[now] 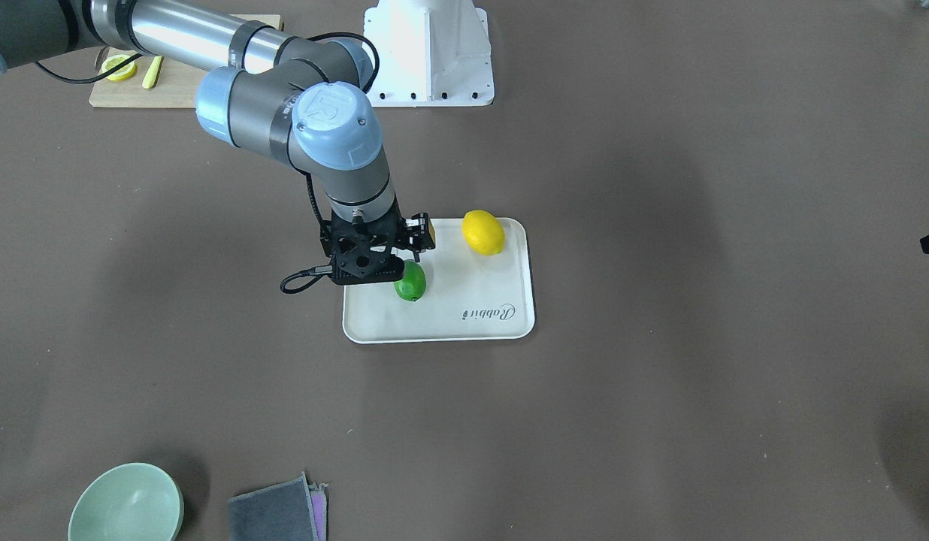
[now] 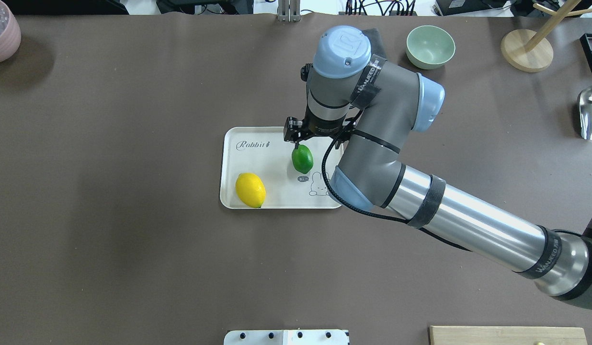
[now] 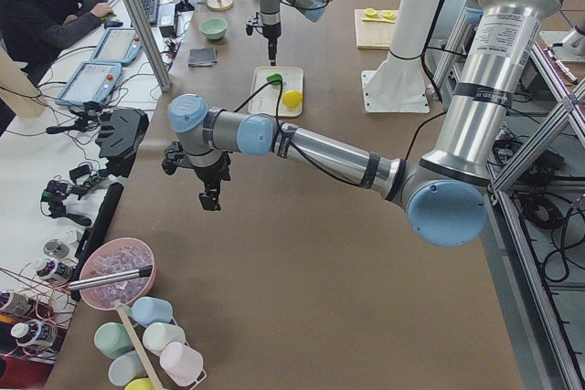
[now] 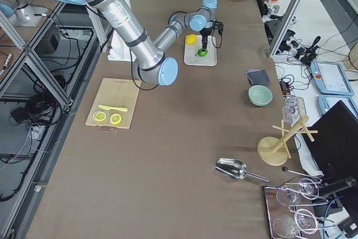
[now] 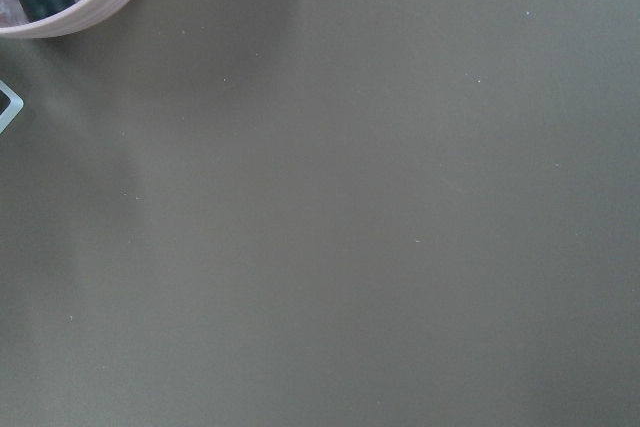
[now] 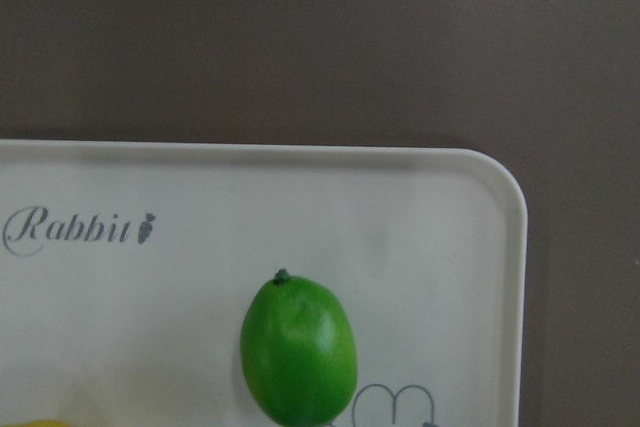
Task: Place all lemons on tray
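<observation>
Both fruits look to be home, so my judgement is that the placing is finished and only the getaway is left. The green lemon (image 6: 298, 350) lies on its side inside the tray (image 2: 222, 167), near the tray's middle and touching the edge of the small drawing printed there. Its stem tip points toward the tray's long rim on the "Rabbit" script side. The yellow lemon (image 2: 250, 190) rests in a tray corner, on the same short side as the script but against the opposite long rim, well apart from the green one. The right gripper (image 2: 298, 143) hangs over the tray just above the green lemon. The wrist view shows that fruit lying free with no fingers around it, so nothing is gripped. The fingers are spread wide open. The left gripper (image 3: 212, 196) hovers over bare table (image 2: 109, 143) far from the tray. It shows clearly only in a side view, and its fingers cannot be judged. The next move calls for a straight lift away from the tray, with no sideways drift until the fingers are clear above the fruit. An oval lemon on a smooth tray would likely roll at a light nudge. The thin yellow slices (image 4: 116, 118) on the cutting board (image 4: 111, 104) sit well away from the tray and, I judge, are no part of the job.
</observation>
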`<state>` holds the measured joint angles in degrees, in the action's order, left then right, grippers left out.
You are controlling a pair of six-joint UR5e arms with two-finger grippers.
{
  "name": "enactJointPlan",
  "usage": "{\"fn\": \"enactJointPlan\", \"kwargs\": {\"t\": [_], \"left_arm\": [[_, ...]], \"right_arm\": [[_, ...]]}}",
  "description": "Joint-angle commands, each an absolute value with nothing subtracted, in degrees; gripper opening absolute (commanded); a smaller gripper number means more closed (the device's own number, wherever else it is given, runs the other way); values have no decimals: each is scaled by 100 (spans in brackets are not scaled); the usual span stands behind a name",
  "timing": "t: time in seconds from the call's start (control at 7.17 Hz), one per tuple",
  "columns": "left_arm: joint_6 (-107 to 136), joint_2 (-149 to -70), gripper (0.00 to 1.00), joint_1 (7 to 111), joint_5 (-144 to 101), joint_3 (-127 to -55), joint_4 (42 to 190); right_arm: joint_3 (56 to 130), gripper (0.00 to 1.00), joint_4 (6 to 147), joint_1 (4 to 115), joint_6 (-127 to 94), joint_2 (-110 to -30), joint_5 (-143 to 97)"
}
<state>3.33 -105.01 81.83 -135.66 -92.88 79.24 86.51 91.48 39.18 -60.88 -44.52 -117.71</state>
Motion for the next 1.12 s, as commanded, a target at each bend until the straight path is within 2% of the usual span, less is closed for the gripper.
{"fn": "enactJointPlan", "kwargs": {"t": [0.0, 0.42, 0.98], "left_arm": [[334, -10512, 98, 8183, -13562, -9299, 7928], [273, -10494, 98, 8191, -13562, -9325, 7936], [264, -10433, 98, 8200, -13579, -9387, 7937]], "right_arm": [[9907, 100, 9325, 4602, -5392, -5723, -11969], [10695, 100, 9282, 5858, -4161, -7194, -12296], [10828, 100, 9246, 7808, -940, -9031, -13497]]}}
